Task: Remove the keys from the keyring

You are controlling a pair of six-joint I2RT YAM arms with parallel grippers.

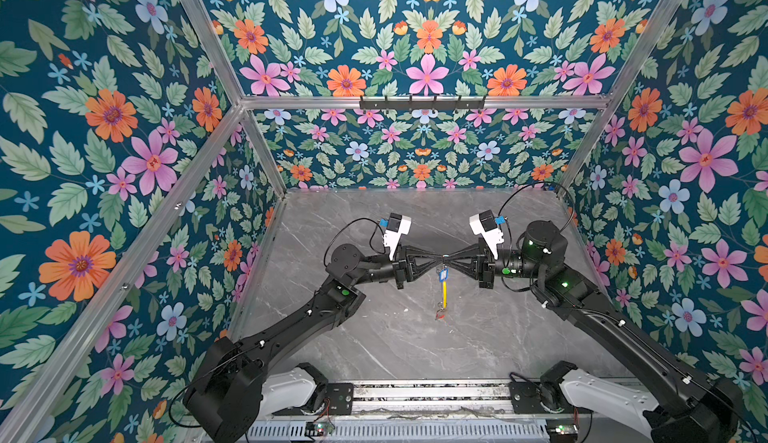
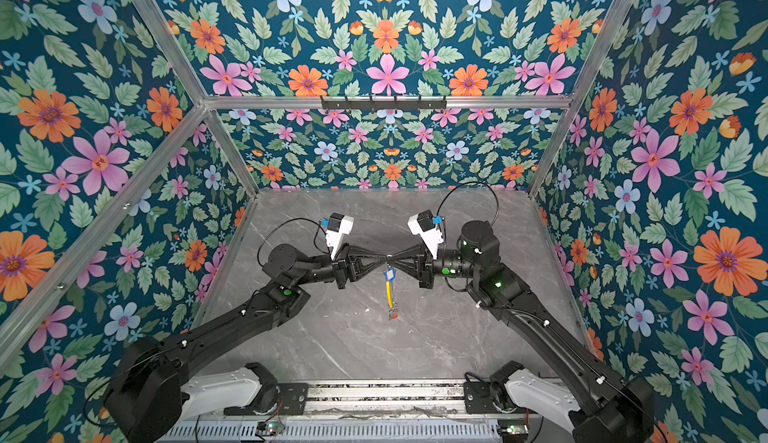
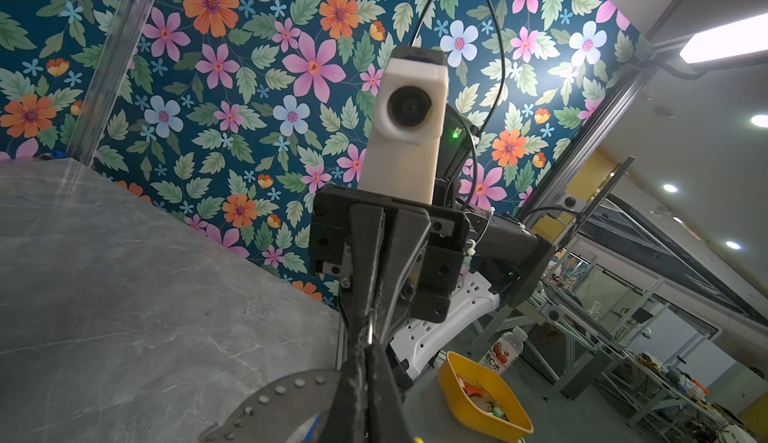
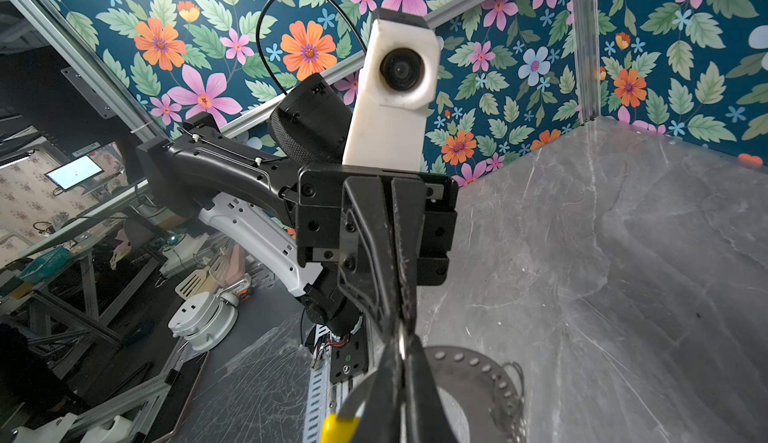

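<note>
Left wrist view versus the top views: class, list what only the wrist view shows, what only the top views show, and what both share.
Only the left wrist view: a yellow tub of small items and a bottle, both beyond the table's edge.

Only the top views: the red-tagged key at the lower end of the hanging keyring, and a black hook rail on the back wall.

Both: the left gripper and right gripper, shut and meeting tip to tip above the grey marble table.
</note>
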